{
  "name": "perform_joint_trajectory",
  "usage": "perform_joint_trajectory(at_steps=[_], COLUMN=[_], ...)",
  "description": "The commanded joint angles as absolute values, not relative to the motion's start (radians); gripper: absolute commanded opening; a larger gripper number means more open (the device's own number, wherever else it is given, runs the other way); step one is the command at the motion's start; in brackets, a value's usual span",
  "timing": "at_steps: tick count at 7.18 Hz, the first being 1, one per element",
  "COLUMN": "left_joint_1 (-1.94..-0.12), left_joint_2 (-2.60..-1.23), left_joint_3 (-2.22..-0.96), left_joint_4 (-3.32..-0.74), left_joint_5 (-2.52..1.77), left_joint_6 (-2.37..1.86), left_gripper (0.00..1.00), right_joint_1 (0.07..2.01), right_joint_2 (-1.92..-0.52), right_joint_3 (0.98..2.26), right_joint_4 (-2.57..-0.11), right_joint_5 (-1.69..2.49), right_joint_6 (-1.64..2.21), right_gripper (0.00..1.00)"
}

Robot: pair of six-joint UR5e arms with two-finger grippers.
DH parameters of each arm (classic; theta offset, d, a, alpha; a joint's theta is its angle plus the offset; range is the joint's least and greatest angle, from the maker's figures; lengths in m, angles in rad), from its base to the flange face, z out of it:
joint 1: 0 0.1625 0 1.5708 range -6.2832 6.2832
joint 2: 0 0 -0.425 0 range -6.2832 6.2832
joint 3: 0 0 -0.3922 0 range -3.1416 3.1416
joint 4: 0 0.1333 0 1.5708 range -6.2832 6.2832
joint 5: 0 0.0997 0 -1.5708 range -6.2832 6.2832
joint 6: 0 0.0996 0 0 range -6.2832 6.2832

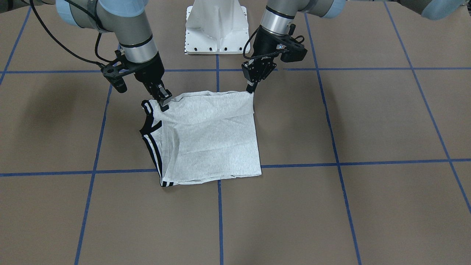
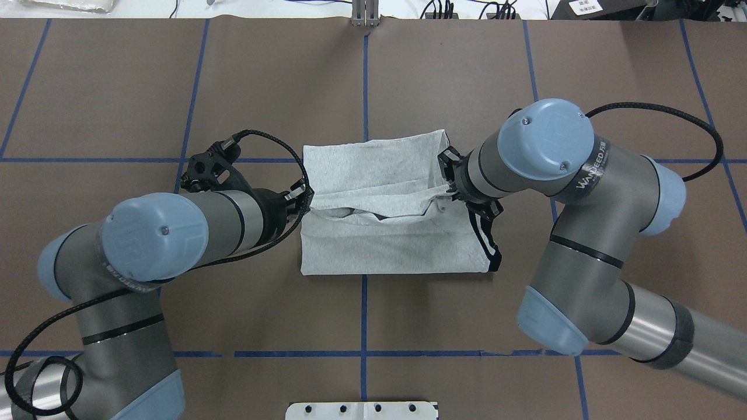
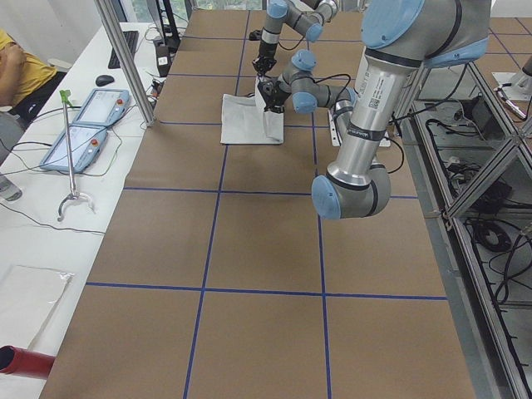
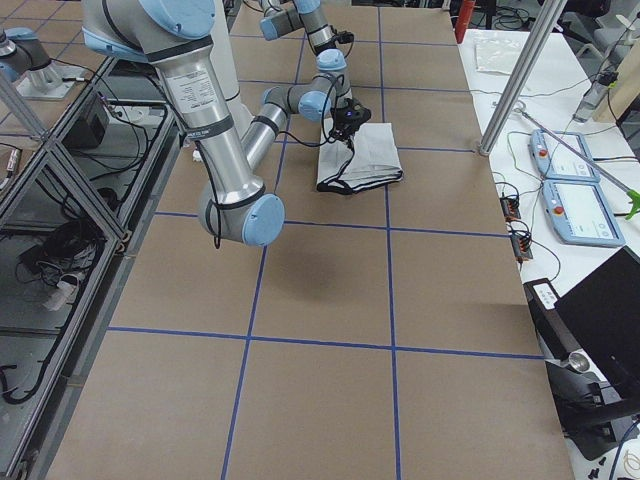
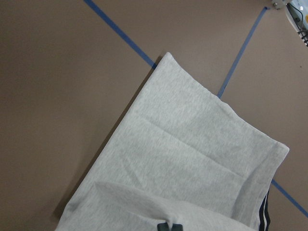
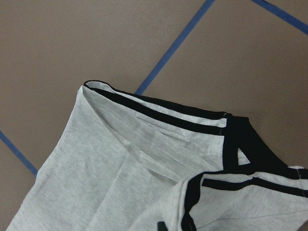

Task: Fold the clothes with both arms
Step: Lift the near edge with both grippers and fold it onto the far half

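Note:
The light grey T-shirt (image 1: pixel 213 140) lies partly folded on the brown table, its black collar and shoulder stripes (image 1: pixel 151 143) toward the right arm's side. My left gripper (image 1: pixel 252 91) is shut on one corner of a raised cloth edge. My right gripper (image 1: pixel 164 104) is shut on the other corner, by the collar. The edge hangs stretched between them above the flat lower layer (image 2: pixel 397 251). In the left wrist view plain grey cloth (image 5: pixel 192 159) fills the lower frame. The right wrist view shows collar and stripes (image 6: pixel 192 125). No print shows.
The white pedestal base (image 1: pixel 217 29) stands at the robot's side of the table. Blue tape lines (image 1: pixel 220 221) grid the brown surface. Beyond the table's far edge a side bench holds two teach pendants (image 3: pixel 83 125), and a person (image 3: pixel 17 66) sits there.

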State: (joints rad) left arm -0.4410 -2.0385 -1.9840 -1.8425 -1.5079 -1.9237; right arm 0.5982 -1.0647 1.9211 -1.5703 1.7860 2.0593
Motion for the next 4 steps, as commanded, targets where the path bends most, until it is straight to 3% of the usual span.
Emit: perform_joint_trajectory(at_steps=[1,3,4], left_joint_1=[-0.477,-0.530,-0.581], left_joint_2=[-2.052,-2.106,-2.153], left_joint_3=[-1.887,-1.739,-1.650], left_joint_4=[-1.911,-2.006,-2.038], left_joint_5=[-1.514,-1.514,-1.514], left_joint_6=[-1.882,-1.862,-1.815], left_gripper=[0.00,0.00,0.06], right_joint_1=[0.623,0.662,0.698], right_joint_2=[-1.010,-0.953,-0.907], right_joint_3=[1.835,1.729,1.604], right_joint_4=[-1.568,-1.560,-1.463], right_joint_5=[1.798,1.845,1.856], right_joint_6=[2.001,1.942,1.884], right_gripper=[0.00,0.00,0.58])
